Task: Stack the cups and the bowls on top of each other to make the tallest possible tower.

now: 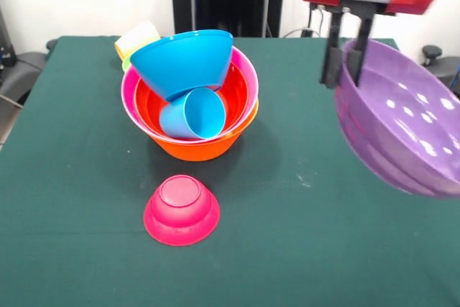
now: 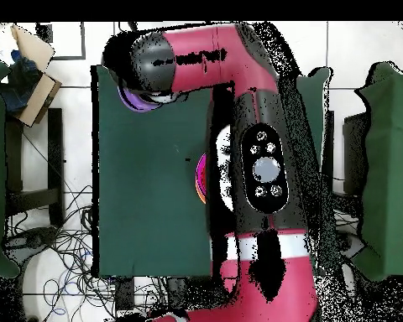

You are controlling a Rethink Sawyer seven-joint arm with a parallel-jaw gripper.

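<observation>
My gripper (image 1: 348,62) is at the upper right of the front view, shut on the rim of the purple bowl (image 1: 402,120), one finger outside the wall and one inside. It holds the bowl tilted above the table. The tower stands on the large orange bowl (image 1: 201,147), which holds the pink bowl (image 1: 248,70) and the red-orange bowl (image 1: 237,95). The light blue cup (image 1: 192,113) lies in it on its side, and the blue bowl (image 1: 183,62) sits tilted on top. The yellow-orange cup (image 1: 136,37) lies behind the tower beside a green sliver (image 1: 126,65). The magenta bowl (image 1: 181,210) sits upside down in front. The teal bowl is hidden.
The green table (image 1: 72,177) runs out to the left and front edges. In the overhead view the arm (image 2: 255,168) hides most of the table (image 2: 146,201). Only a part of the purple bowl (image 2: 138,101) shows under the arm's head. Cables lie on the floor.
</observation>
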